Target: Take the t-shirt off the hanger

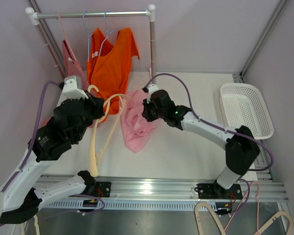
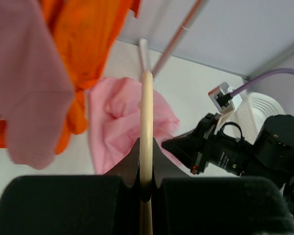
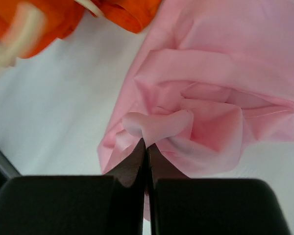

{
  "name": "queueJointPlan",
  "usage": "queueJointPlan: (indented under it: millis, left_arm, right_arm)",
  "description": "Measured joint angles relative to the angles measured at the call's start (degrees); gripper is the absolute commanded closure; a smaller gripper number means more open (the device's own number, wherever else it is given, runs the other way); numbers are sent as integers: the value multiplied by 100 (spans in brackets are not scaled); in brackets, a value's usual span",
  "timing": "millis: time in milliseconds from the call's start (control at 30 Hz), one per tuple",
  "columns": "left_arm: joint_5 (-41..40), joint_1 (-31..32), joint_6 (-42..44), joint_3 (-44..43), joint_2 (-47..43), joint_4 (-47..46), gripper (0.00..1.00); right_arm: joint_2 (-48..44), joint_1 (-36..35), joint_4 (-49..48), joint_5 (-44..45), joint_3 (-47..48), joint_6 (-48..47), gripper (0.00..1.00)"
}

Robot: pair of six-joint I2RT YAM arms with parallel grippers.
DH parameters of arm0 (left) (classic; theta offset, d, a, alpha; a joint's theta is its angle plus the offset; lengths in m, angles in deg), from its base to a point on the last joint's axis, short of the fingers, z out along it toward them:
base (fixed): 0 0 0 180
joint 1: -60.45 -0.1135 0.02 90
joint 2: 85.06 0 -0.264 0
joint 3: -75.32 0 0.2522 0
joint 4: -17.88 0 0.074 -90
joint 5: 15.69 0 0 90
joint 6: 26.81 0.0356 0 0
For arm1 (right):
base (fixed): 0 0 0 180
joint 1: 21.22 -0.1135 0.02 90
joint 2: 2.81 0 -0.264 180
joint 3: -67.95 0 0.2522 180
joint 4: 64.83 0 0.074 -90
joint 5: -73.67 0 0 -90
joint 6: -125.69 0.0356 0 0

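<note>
Left gripper (image 2: 146,147) clamps the cream hanger (image 2: 147,98); right gripper (image 3: 147,148) pinches the pink t-shirt (image 3: 225,73).

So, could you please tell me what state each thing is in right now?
pink t-shirt: crumpled on the table, one fold pinched.
cream hanger: off the rail, clamped.
orange t-shirt: hanging from the rail.
pink garment: hanging from the rail.
left gripper: shut on the cream hanger.
right gripper: shut on the pink t-shirt.
basket: upright on the table.

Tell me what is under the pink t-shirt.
Only the white table shows around the pink t-shirt; anything beneath its bunched folds is covered. The right gripper pinches a fold on top.
</note>
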Motion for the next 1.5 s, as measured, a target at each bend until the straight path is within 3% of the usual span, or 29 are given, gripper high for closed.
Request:
queueJointPlan:
  millis: [167,333,633,767,867,1000,1100,1233,1500]
  left_arm:
    - [-848,0,535,-295,181,-24,99]
    - [-815,-129,1268,-844,667,-437,99]
    - [-492,-358,1895,-1797,1239,-1263,99]
    - [-258,-595,1969,-2247,1543,-1438,99]
    - [4,-772,1956,-2627,1928,-1443,99]
    - [361,-859,1952,-2835,2385,-1401,99]
    - [498,-859,1952,-2828,2559,-1287,99]
    - [566,-887,1937,-2824,2640,-1307,99]
    - [686,-1115,1978,-3224,3235,-1600,99]
  right_arm:
    - [922,33,232,133,540,-9,100]
    - [1563,33,494,372,1110,22,100]
    - [1016,597,1414,686,1558,114,100]
    - [636,1904,2006,756,3445,48,100]
    - [501,2931,1873,1102,5099,-190,100]
    - [-133,4293,1196,2175,5949,-452,100]
    - [-623,4962,813,2658,6035,-494,100]
    - [-1091,5060,654,2800,5681,-501,100]
    - [-1860,5097,492,2857,2640,-328,100]
